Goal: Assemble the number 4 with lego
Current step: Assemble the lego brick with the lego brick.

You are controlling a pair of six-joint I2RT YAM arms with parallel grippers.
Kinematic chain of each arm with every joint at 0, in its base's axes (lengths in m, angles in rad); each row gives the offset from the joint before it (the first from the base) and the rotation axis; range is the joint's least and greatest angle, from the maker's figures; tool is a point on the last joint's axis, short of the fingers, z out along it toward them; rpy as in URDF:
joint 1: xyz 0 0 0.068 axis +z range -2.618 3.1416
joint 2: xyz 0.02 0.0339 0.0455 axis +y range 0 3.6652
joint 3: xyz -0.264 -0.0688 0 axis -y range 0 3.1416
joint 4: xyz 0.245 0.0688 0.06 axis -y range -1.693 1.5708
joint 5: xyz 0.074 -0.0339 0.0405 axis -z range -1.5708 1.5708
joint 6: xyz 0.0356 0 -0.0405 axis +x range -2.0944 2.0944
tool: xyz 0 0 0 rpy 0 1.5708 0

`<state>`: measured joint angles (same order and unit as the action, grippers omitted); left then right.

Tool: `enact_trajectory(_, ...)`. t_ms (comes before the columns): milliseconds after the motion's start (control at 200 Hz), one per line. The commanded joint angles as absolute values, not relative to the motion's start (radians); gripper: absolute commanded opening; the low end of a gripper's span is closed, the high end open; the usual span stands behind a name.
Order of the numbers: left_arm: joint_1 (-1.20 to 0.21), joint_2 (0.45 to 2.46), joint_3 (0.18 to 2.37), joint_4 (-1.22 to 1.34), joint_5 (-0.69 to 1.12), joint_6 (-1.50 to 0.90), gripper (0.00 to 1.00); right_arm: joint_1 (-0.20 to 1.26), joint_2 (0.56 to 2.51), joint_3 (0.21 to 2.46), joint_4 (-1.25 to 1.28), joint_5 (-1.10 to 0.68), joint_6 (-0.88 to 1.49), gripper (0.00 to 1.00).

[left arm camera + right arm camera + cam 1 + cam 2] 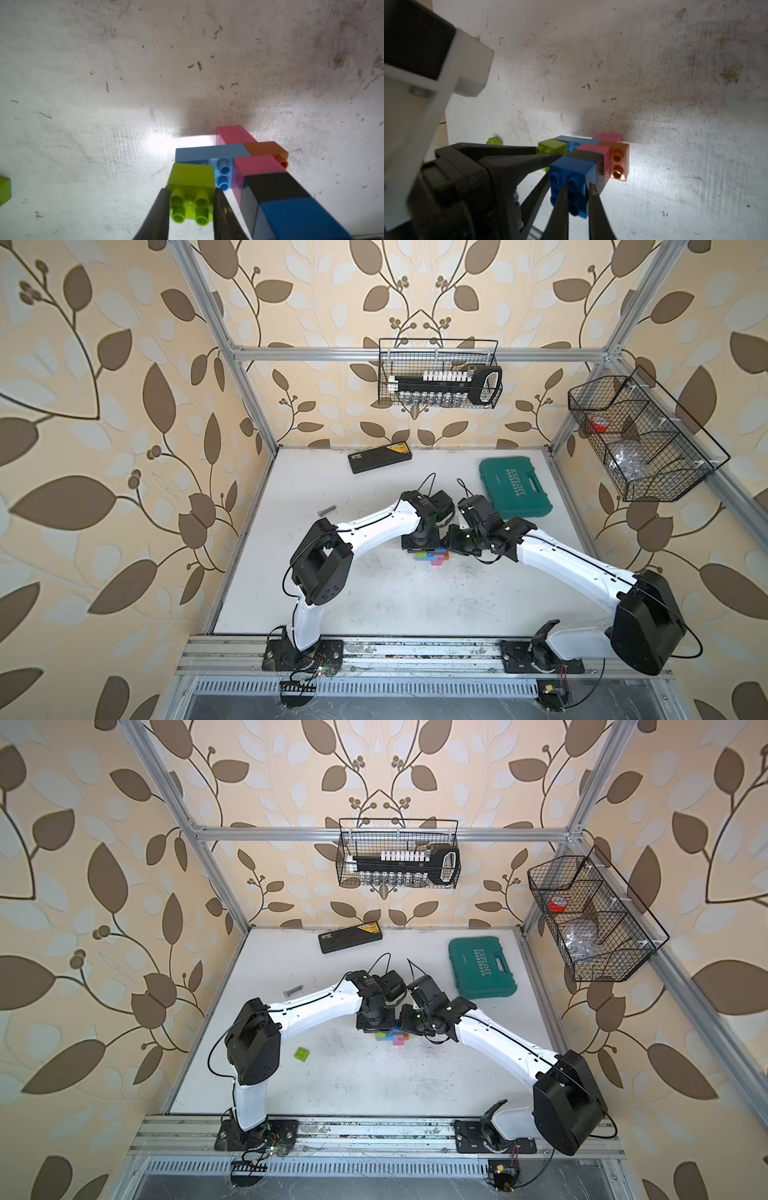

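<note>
The number 4 (436,559) stands upright at the table's middle, partly under both wrists in both top views. Its column runs dark blue (571,168), black (585,154), pink (596,148). A light blue crossbar (207,152) ends in orange (266,148), with another pink brick (234,135) below. My left gripper (191,190) is shut on a lime green brick (191,180) that sits against the crossbar's studs. My right gripper (578,186) is shut, its tips at the dark blue brick's studded end; I cannot tell if they pinch a stud. A second lime green brick (302,1053) lies loose to the left.
A teal tool case (515,489) lies at the back right and a flat black box (380,457) at the back wall. A bolt (327,512) rests left of the arms. Wire baskets (440,373) (640,439) hang on the frame.
</note>
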<state>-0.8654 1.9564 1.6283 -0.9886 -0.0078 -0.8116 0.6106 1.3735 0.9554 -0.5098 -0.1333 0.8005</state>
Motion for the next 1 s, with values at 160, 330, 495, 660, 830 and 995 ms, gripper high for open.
enact_trajectory(160, -0.885, 2.000, 1.687, -1.033, -0.044, -0.799, 0.00, 0.618, 1.394, 0.898, -0.601, -0.095, 0.808, 0.12)
enact_trajectory(330, -0.894, 2.012, 1.696, -1.055, -0.081, -0.799, 0.00, 0.619, 1.393, 0.891, -0.596, -0.096, 0.809, 0.11)
enact_trajectory(495, -0.903, 2.040, 1.721, -1.075, -0.093, -0.788, 0.00, 0.620, 1.391, 0.882, -0.589, -0.098, 0.813, 0.11)
enact_trajectory(660, -0.913, 2.059, 1.733, -1.078, -0.093, -0.788, 0.00, 0.621, 1.385, 0.875, -0.590, -0.096, 0.813, 0.11)
enact_trajectory(830, -0.914, 2.067, 1.733, -1.078, -0.093, -0.793, 0.00, 0.621, 1.382, 0.871, -0.587, -0.095, 0.815, 0.10)
enact_trajectory(995, -0.916, 2.071, 1.733, -1.085, -0.104, -0.813, 0.00, 0.621, 1.380, 0.863, -0.583, -0.097, 0.818, 0.10)
